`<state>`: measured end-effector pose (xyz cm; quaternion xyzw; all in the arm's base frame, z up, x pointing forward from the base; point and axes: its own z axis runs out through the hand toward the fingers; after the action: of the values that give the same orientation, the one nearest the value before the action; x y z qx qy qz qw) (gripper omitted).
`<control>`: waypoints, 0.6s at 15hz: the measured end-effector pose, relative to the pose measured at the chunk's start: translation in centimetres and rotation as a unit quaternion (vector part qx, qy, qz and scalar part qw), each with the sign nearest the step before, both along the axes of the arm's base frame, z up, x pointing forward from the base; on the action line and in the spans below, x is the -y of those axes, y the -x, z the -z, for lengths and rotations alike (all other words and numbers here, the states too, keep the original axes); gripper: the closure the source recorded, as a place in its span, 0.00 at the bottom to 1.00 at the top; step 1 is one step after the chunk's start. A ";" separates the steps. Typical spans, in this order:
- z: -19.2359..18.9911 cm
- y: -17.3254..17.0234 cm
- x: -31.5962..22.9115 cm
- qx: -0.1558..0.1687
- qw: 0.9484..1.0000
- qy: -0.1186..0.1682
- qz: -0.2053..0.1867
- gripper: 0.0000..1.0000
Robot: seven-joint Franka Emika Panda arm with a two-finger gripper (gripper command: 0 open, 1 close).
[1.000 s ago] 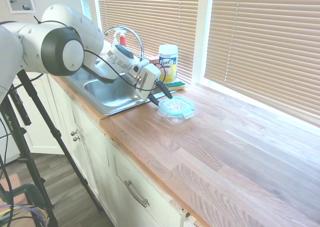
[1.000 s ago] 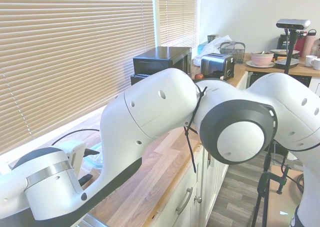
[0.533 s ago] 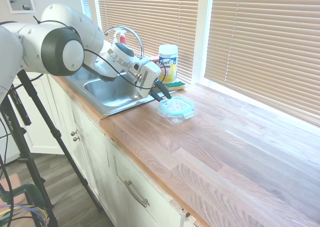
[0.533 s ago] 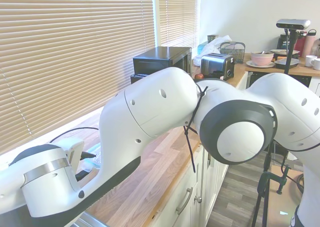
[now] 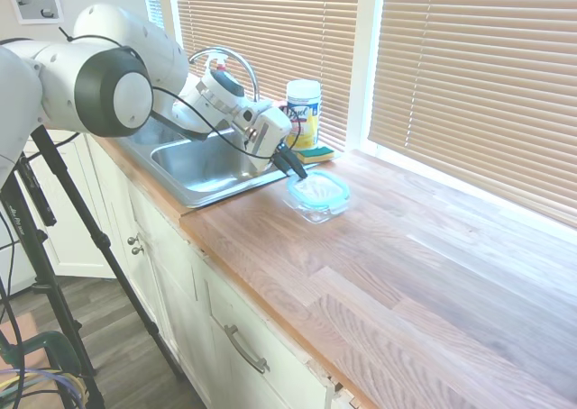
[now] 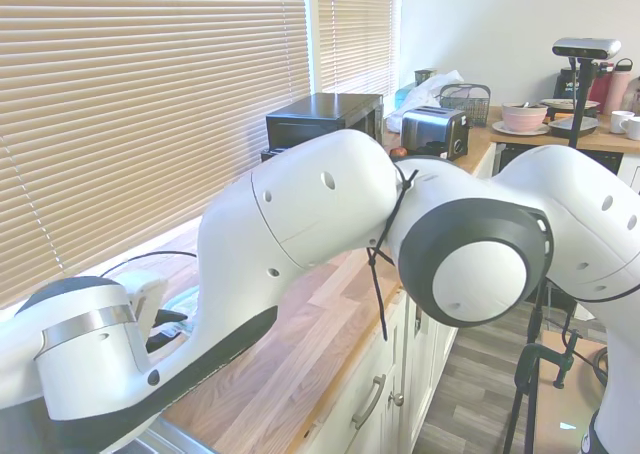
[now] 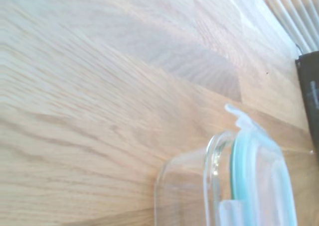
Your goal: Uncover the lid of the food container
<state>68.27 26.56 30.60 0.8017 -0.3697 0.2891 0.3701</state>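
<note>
- In the first exterior view you see the white arm point(image 5: 99, 76) entering from the left of the frame, its gripper point(image 5: 293, 168) sitting just left of centre, above the near corner of the counter by the sink.
- The gripper's dark fingers point(image 5: 290, 163) are pinched on the left edge of the lid point(image 5: 318, 187), so the pincer is narrow and holding the lid.
- The lid, clear with a teal rim, sits tilted: its left, gripped edge is raised off the food container point(image 5: 315, 209), while its right edge lies lower, close to the container's rim.
- The food container rests on the wooden countertop point(image 5: 406, 283), just right of the steel sink point(image 5: 194, 170), in the middle of the frame.
- Behind the container, toward the upper centre, you find a yellow-labelled wipes canister point(image 5: 303, 112) standing upright, with a sponge point(image 5: 317, 155) at its base.
- In the wrist view the clear container rim point(image 7: 212, 161) and the teal lid rim point(image 7: 249, 171) show separated at the lower right of the frame, over bare wood.
- In the second exterior view the arm fills the frame; you can make out only a sliver of the lid point(image 6: 182, 300) at lower left.
</note>
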 end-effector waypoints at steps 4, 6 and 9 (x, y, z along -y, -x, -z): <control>-2.0 -0.4 0.6 0.009 1.000 -0.015 0.009 1.00; -3.4 -0.7 1.4 0.014 0.999 -0.024 0.016 1.00; -6.6 -1.1 3.4 0.028 0.998 -0.053 0.038 1.00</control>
<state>69.41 23.15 37.19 0.7975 -0.4244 0.2770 0.3272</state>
